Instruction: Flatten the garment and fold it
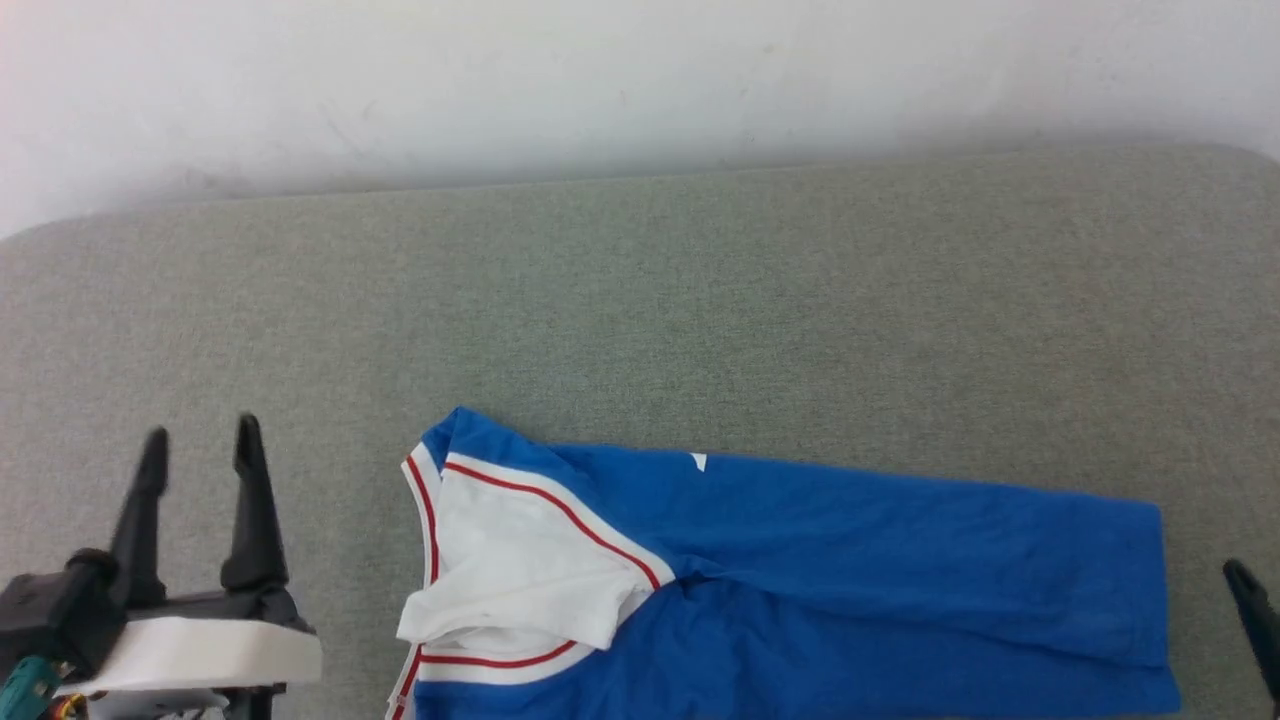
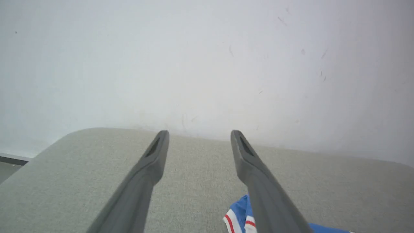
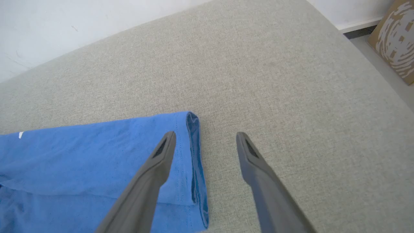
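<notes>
Blue cloth of the garment [image 1: 850, 560] lies folded in a long band on the near part of the grey padded surface [image 1: 700, 280], neckline end toward the robot's left, hem toward its right. The left gripper [image 1: 201, 428] stands spread and empty, apart from the neckline. The right gripper [image 3: 206, 134] is spread too, held above the surface near the hem, not touching the cloth.
</notes>
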`<state>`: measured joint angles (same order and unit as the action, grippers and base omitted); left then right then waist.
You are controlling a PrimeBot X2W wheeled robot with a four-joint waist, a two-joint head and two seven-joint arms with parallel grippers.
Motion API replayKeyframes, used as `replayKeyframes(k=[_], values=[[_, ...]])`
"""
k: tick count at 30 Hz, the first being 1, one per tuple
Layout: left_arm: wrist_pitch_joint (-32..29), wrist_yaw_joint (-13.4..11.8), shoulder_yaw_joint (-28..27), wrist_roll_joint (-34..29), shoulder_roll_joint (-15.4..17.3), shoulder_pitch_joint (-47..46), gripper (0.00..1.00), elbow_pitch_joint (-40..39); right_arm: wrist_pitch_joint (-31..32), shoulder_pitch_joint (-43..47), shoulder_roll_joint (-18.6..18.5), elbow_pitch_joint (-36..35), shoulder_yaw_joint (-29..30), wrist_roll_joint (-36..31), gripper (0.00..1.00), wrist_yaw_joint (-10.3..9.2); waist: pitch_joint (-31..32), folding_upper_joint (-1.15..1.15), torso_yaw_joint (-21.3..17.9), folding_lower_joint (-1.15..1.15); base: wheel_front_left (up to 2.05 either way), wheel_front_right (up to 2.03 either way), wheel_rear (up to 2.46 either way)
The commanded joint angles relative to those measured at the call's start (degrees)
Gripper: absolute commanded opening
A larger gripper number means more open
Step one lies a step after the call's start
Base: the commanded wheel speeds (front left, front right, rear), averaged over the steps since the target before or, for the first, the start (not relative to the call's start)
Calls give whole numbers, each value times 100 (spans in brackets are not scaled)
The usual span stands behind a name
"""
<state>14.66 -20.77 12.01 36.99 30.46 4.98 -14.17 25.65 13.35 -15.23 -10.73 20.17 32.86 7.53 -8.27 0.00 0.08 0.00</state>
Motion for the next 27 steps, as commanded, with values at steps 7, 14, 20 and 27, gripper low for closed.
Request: replayKeyframes(k=[7, 14, 20, 27], values=[[32, -135, -492, -1372, -581, 278, 100, -536, -56, -21, 307, 558, -108, -232, 100, -4, -256, 0, 209, 0, 0, 0, 0], [33, -58, -490, -2018, -687, 364, 100, -367, 29, -311, 317, 1181, -334, -343, 100, -4, -393, 0, 338, 0, 0, 0, 0], [33, 188, -372, -2160, -781, 295, 100, -198, 488, -431, 482, 1565, -230, -436, 0, -4, -382, 0, 445, 0, 0, 0, 0], [33, 353, -417, -2171, -940, 281, 100, -80, 281, -823, 408, 1465, 339, -784, 0, -4, -257, 0, 413, 0, 0, 0, 0]])
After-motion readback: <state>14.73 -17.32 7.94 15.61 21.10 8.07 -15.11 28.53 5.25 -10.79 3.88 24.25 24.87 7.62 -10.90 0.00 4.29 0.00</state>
